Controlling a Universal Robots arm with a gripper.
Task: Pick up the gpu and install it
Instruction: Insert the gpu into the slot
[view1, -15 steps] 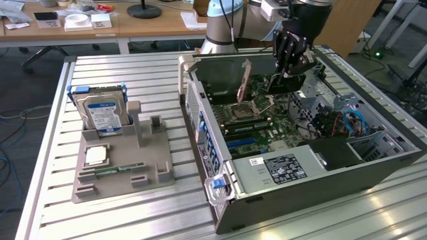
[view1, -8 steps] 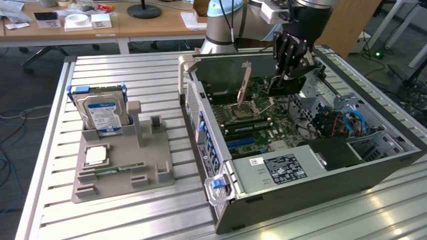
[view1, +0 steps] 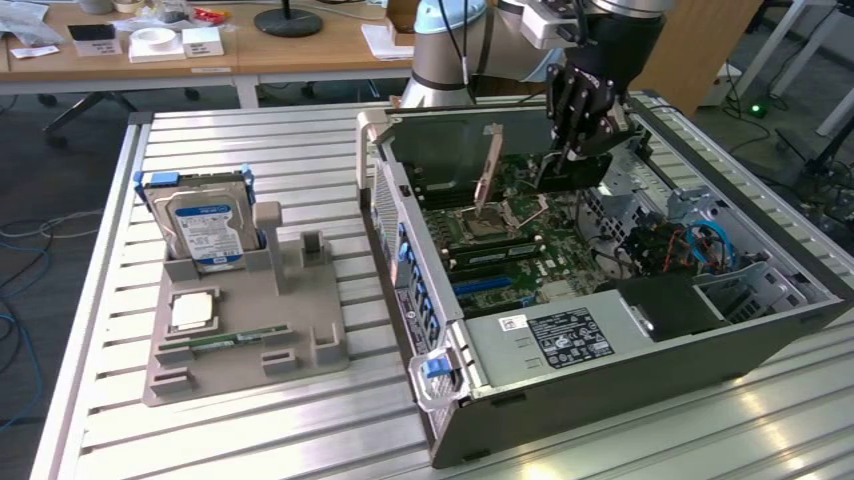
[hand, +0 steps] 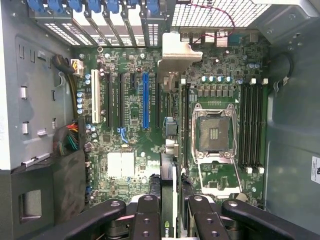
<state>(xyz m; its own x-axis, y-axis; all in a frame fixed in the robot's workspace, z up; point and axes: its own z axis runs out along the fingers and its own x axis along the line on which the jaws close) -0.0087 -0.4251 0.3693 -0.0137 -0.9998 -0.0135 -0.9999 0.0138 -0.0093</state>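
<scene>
Black jaws pinch the thin dark gpu card with its pale metal bracket (hand: 168, 176) edge-on above the green motherboard (hand: 132, 107) inside the open grey computer case (view1: 641, 372), apparently so its connector edge faces the slots.

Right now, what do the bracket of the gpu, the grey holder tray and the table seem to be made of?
The bracket of the gpu looks like bare pale metal, with a dull sheen. The holder tray seems matte grey plastic, uniform and blocky, perhaps printed. The table looks like brushed aluminium: silvery ribbed slats with soft reflections.
</scene>
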